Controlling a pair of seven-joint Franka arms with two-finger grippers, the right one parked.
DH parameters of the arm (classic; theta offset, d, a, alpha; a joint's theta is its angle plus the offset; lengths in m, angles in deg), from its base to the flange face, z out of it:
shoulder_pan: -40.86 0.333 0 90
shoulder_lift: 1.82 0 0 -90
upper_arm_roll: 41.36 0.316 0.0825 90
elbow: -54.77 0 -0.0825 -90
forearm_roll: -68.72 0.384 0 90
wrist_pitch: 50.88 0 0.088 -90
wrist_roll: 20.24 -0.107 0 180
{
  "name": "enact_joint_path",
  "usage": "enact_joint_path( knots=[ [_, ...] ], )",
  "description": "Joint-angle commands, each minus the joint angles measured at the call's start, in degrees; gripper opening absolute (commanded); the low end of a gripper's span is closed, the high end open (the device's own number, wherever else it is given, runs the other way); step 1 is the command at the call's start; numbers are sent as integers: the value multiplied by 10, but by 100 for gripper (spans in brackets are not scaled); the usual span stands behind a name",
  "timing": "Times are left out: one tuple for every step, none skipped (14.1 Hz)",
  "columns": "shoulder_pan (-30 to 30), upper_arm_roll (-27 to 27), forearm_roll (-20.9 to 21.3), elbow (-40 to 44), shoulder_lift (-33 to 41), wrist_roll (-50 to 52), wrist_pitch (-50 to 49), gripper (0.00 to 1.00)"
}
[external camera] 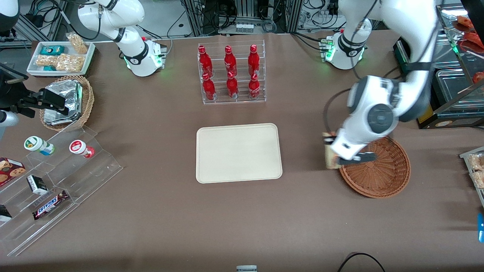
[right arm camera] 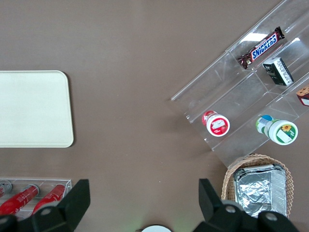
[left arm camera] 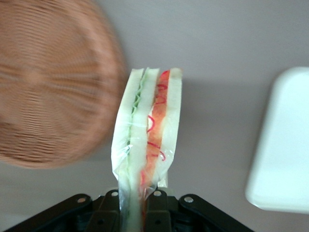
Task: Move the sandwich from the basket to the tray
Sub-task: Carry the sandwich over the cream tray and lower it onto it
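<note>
Nearest to the front camera we see the basket [external camera: 378, 173], and just at its rim, on the side toward the tray [external camera: 238, 153], the gripper [external camera: 332, 153] carries the sandwich [external camera: 330, 158] above the table [external camera: 242, 219]. From the left wrist we see the sandwich [left arm camera: 147, 140] clamped between the fingers [left arm camera: 108, 205], with the basket [left arm camera: 48, 82] beside it and the tray [left arm camera: 285, 145] apart. From the right wrist we see the tray [right arm camera: 34, 108] bare.

Six red bottles [external camera: 230, 71] in a clear rack upper centre, foil packets in a tan wicker basket [external camera: 68, 102] at left, white snack tray [external camera: 60, 56] upper left, acrylic stepped stand [external camera: 56, 185] lower left holding yogurt cups [external camera: 81, 148] and a Snickers bar [external camera: 50, 204].
</note>
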Motion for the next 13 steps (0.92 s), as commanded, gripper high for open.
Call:
enact_joint_path(
  knots=[
    [-70, 7, -44, 63, -58, 42, 12, 0],
    [-101, 7, -43, 82, -81, 87, 30, 0],
    [-125, 8, -41, 96, -100, 120, 51, 0],
    [-153, 8, -37, 109, -120, 153, 71, 0],
    [-175, 8, -37, 126, -136, 178, 79, 0],
    [-193, 8, -36, 154, -158, 204, 80, 0],
    [-209, 8, -36, 181, -178, 222, 80, 0],
    [-225, 8, -36, 204, -198, 237, 82, 0],
    [-238, 9, -37, 221, -215, 248, 82, 0],
    [-251, 9, -35, 244, -233, 262, 88, 0],
    [-260, 10, -33, 251, -244, 273, 94, 0],
    [-272, 12, -22, 251, -252, 283, 104, 0],
    [-278, 11, -1, 251, -261, 297, 125, 0]
  ],
)
